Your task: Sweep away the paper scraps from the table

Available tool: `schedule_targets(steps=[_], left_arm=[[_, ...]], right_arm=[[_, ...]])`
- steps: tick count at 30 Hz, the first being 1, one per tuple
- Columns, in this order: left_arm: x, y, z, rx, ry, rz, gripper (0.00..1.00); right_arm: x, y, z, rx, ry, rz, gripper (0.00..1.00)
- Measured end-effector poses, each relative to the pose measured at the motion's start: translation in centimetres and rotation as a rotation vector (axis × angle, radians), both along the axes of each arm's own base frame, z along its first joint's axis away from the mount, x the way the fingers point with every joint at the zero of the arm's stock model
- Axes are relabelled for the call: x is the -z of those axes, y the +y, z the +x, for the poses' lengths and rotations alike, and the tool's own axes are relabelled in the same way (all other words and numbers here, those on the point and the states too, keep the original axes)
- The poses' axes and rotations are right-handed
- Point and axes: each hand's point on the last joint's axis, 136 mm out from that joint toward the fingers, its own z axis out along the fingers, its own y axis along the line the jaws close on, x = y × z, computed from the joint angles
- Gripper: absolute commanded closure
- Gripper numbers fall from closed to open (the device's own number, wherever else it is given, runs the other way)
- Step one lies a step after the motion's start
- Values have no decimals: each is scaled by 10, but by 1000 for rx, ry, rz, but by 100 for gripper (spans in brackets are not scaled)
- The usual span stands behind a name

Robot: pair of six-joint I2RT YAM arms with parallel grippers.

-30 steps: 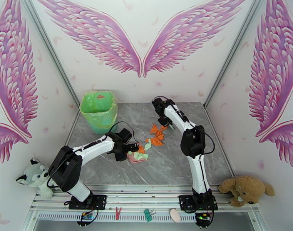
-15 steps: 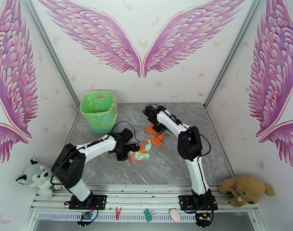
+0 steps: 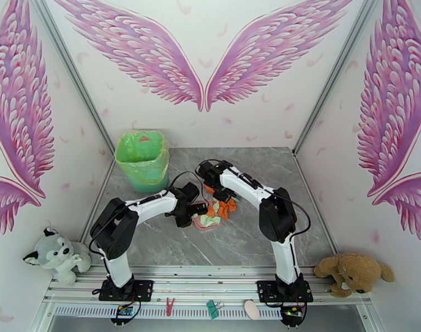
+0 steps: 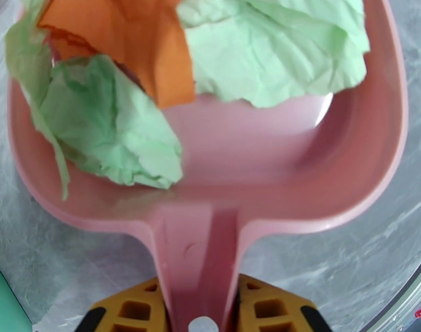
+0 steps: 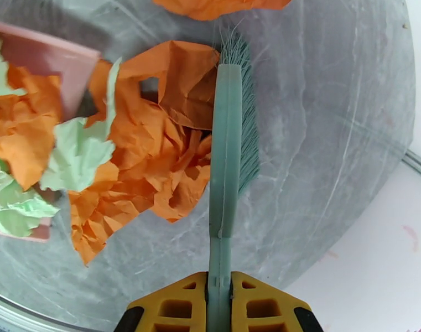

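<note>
My left gripper (image 4: 202, 314) clamps the dustpan (image 4: 254, 156) by its handle, mouth facing the pile — my right gripper (image 5: 218, 305) pinches the brush (image 5: 227, 139) just beyond the dustpan, herding paper scraps (image 5: 155, 156) in.

We count two white-and-black robot arms, the left arm (image 3: 146, 205) and the right arm (image 3: 276, 208). There is one grey marble-patterned table (image 3: 238, 244), one pink plastic dustpan (image 4: 276, 156) and one green plastic hand brush (image 5: 227, 134). One green bin lined with a bag (image 3: 143, 156) stands at the far left. We see two soft toys: one grey husky (image 3: 55, 255) near left and one brown bear (image 3: 354, 272) near right. On the near rail lie one red peg (image 3: 170, 304), one green clip (image 3: 212, 309) and one pale oval piece (image 3: 251, 310). The crumpled paper scraps (image 3: 220, 207) overlap too much to count; the left wrist view shows at least two mint green pieces (image 4: 110, 123) and one orange piece (image 4: 138, 40).
</note>
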Motion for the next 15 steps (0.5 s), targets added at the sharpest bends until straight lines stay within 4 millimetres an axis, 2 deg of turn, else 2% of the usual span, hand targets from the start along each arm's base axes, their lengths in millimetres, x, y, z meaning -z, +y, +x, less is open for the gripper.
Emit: schedule_targets(steps=[7, 15], left_arm=[[2, -11, 4, 4, -16, -10, 100], [3, -20, 6, 4, -27, -26, 100]], right_arm=[[-9, 10, -18, 56, 16, 72, 100], [-18, 31, -40, 120, 58, 215, 100]])
